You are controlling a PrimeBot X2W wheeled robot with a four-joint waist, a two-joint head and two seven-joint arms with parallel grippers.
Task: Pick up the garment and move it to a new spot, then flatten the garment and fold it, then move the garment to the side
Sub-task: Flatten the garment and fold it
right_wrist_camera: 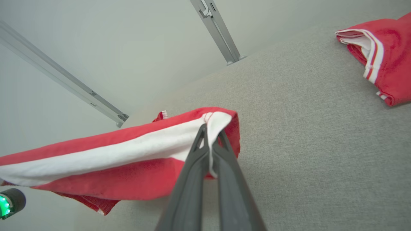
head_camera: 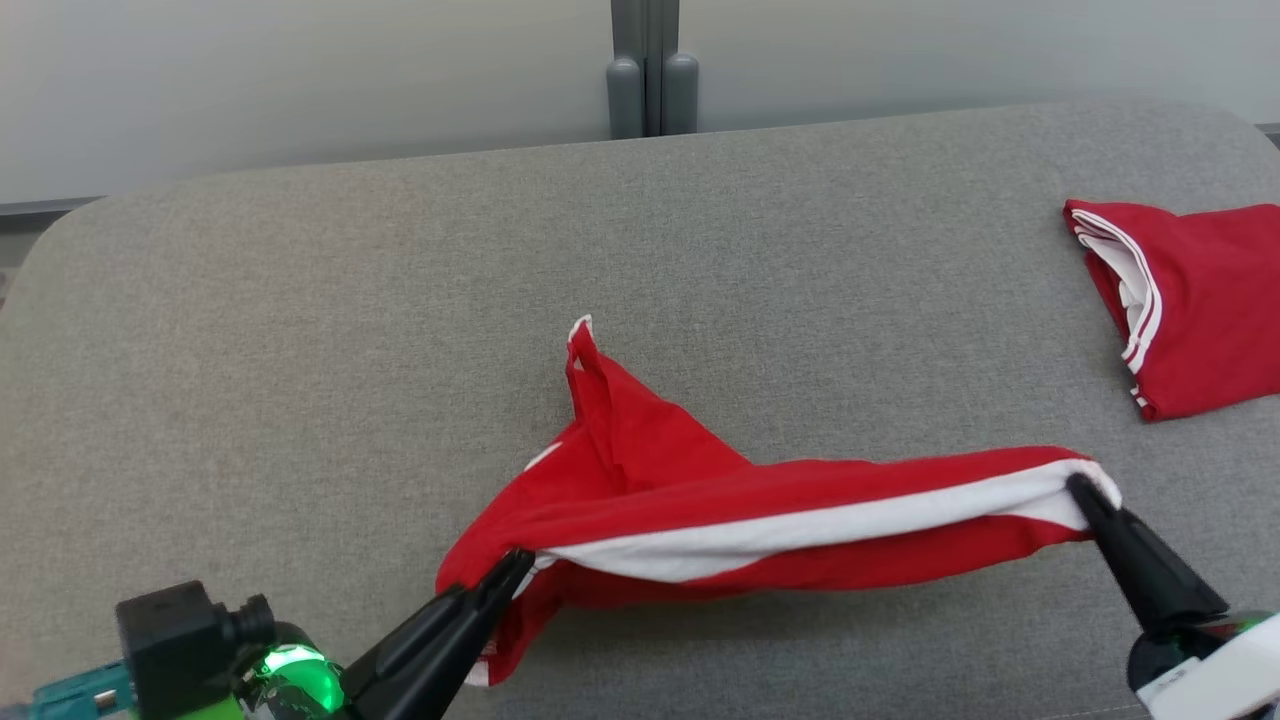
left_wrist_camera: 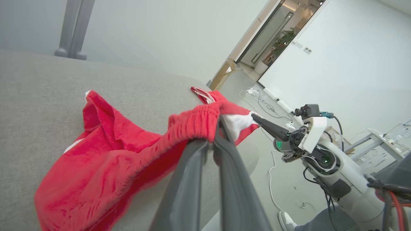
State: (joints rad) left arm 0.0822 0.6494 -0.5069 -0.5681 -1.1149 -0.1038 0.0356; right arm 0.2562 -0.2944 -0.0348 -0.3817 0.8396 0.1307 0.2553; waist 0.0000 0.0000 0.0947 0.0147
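Observation:
A red garment [head_camera: 700, 500] with a white stripe hangs stretched between my two grippers above the grey cushioned surface [head_camera: 300, 330]. My left gripper [head_camera: 520, 562] is shut on its left end, where the ribbed red edge [left_wrist_camera: 196, 123] bunches over the fingertips. At the other end, my right gripper [head_camera: 1080, 490] is shut on the white-striped corner [right_wrist_camera: 215, 123]. The rest of the garment [left_wrist_camera: 96, 160] sags onto the surface, one corner [head_camera: 580, 330] pointing toward the far side. In the left wrist view, the right gripper [left_wrist_camera: 257, 118] shows holding the far end.
A second red garment [head_camera: 1190, 300], folded, with white trim, lies at the right edge of the surface [right_wrist_camera: 382, 54]. A grey post [head_camera: 650, 70] stands behind the far edge. Beyond the right side are floor cables [left_wrist_camera: 273, 160] and a person's shoe [left_wrist_camera: 287, 221].

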